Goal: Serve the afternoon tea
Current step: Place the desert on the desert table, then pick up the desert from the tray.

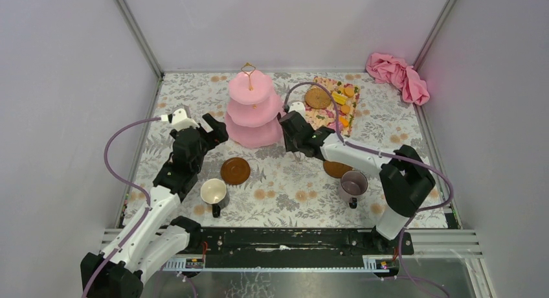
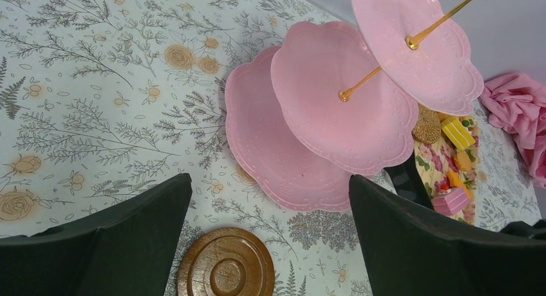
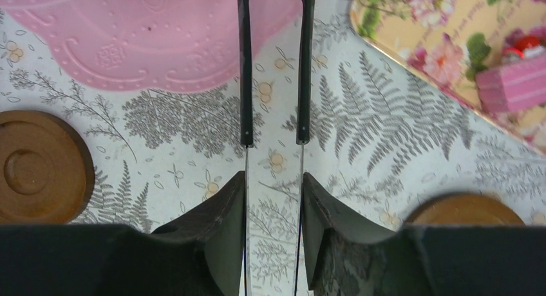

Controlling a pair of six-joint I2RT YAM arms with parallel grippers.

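From my desk I take the stand as the mark; it sits upright at mid-table, all three pink tiers level. My left claw hangs just left of its bottom tier with the fingers spread wide and nothing between them. My right claw is just right of the stand, clamped on the tongs. Both black arms run forward from between the pads, and the left one crosses over the rim of the bottom tier. The tips are out of the wrist view, so I cannot tell whether they touch anything.

Behind and right of the stand lies the flowered tray, with the biscuits on it. The left saucer lies in front of the stand, with the white mug nearer me and just beside it, standing on the table. The right saucer is in front and right of the stand, half hidden under my right arm. The purple mug is right up against it. The cloth is bunched in the far right corner, well apart from the stand.
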